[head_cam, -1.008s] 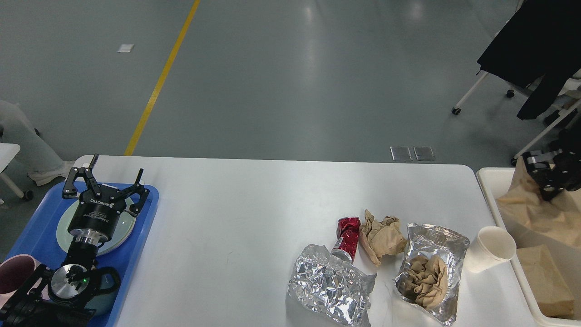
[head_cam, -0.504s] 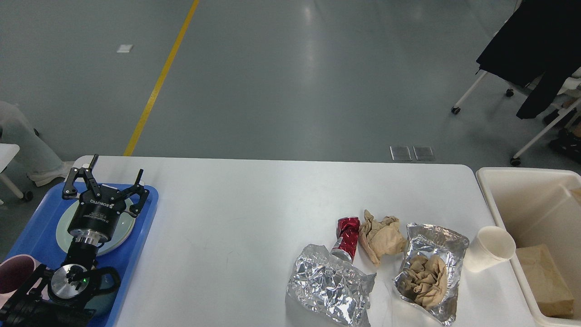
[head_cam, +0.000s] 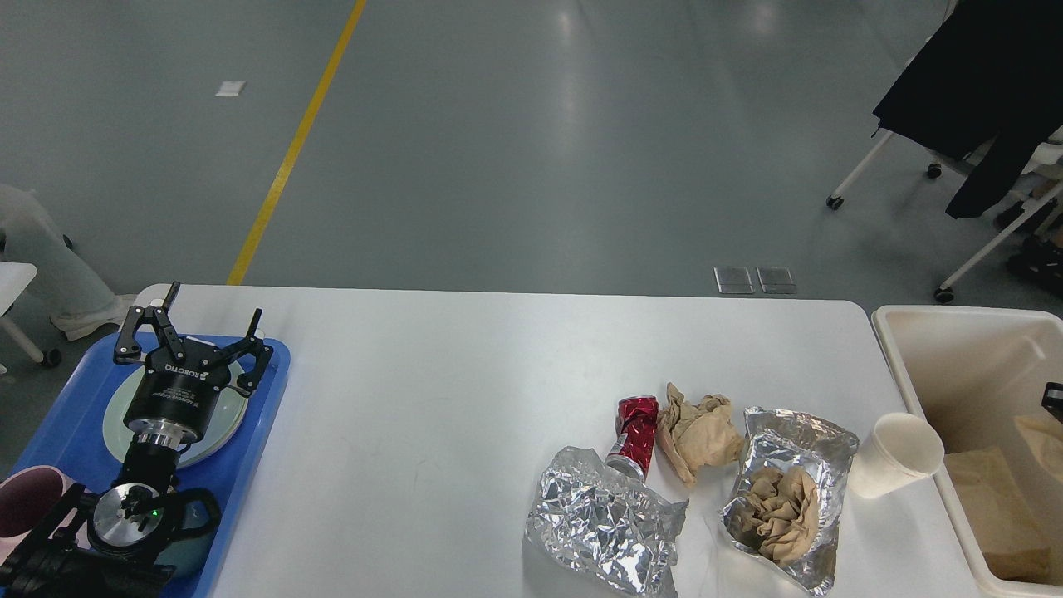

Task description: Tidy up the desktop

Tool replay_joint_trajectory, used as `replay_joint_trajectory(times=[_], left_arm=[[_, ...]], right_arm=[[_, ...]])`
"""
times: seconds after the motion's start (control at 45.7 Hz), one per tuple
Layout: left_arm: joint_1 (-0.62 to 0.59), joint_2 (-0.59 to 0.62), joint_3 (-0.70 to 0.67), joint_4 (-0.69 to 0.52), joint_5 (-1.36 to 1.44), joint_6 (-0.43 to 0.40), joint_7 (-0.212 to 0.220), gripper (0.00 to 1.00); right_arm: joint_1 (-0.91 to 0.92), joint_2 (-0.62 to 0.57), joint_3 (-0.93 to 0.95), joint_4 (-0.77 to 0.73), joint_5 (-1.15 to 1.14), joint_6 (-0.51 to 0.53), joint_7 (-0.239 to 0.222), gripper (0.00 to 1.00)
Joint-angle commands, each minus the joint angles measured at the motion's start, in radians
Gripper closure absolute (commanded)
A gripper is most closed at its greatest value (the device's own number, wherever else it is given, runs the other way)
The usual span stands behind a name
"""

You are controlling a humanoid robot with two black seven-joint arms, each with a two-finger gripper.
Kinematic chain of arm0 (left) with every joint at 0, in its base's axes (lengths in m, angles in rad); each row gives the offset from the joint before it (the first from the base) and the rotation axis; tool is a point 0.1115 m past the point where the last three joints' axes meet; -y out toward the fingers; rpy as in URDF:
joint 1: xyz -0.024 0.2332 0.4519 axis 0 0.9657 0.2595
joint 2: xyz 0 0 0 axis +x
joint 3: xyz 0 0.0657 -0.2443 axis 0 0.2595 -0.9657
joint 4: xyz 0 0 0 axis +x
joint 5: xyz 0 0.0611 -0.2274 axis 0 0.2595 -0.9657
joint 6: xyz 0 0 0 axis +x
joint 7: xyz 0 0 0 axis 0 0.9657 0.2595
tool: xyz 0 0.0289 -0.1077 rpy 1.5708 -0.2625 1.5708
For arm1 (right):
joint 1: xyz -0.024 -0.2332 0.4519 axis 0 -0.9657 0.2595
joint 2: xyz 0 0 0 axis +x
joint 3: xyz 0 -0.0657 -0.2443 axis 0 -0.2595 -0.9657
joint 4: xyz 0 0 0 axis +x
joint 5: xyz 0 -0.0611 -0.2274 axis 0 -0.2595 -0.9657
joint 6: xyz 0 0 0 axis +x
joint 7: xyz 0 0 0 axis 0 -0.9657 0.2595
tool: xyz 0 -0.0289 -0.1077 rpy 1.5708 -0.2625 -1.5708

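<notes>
The white desktop (head_cam: 432, 390) carries litter at its right front: a crushed red can (head_cam: 636, 433), a crumpled brown paper (head_cam: 699, 430), a loose foil sheet (head_cam: 600, 522), a second foil sheet (head_cam: 818, 448) holding brown paper (head_cam: 776, 508), and a white paper cup (head_cam: 898, 455) standing upright. My left gripper (head_cam: 214, 302) stands open over the plate (head_cam: 115, 425) on the blue tray, with nothing between its fingers. Only a dark sliver of my right gripper (head_cam: 1055, 397) shows at the right edge, over the bin.
A blue tray (head_cam: 56, 419) at the left edge holds the plate, a pink mug (head_cam: 23, 497) and a dark mug (head_cam: 189, 538). A cream bin (head_cam: 955, 365) beside the right end contains brown paper bags (head_cam: 992, 507). Beyond the table, chair legs (head_cam: 855, 178) stand on grey floor.
A second ago my right gripper held a brown bag above the bin; it then left view, and now a dark sliver shows lower, with more brown paper inside. The left arm stayed still.
</notes>
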Motion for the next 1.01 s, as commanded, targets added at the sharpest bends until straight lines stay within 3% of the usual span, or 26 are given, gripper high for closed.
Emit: replay_joint_trajectory(times=[0.0, 0.307, 0.854, 0.876, 0.986], left_arm=[[0.000, 0.000, 0.000, 0.000, 0.000, -0.001, 0.000, 0.04], [0.000, 0.000, 0.000, 0.000, 0.000, -0.001, 0.000, 0.04], [0.000, 0.000, 0.000, 0.000, 0.000, -0.001, 0.000, 0.04], [0.000, 0.000, 0.000, 0.000, 0.000, -0.001, 0.000, 0.04], [0.000, 0.000, 0.000, 0.000, 0.000, -0.001, 0.000, 0.04]], right_arm=[[-0.189, 0.100, 0.068, -0.149, 0.007, -0.091, 0.004, 1.00], [-0.452, 0.232, 0.158, -0.361, 0.010, -0.269, 0.001, 1.00], [-0.503, 0.259, 0.249, -0.359, 0.012, -0.348, 0.001, 1.00], [-0.503, 0.258, 0.249, -0.359, 0.012, -0.350, 0.001, 0.95], [-0.501, 0.253, 0.250, -0.356, 0.012, -0.423, 0.002, 0.16]])
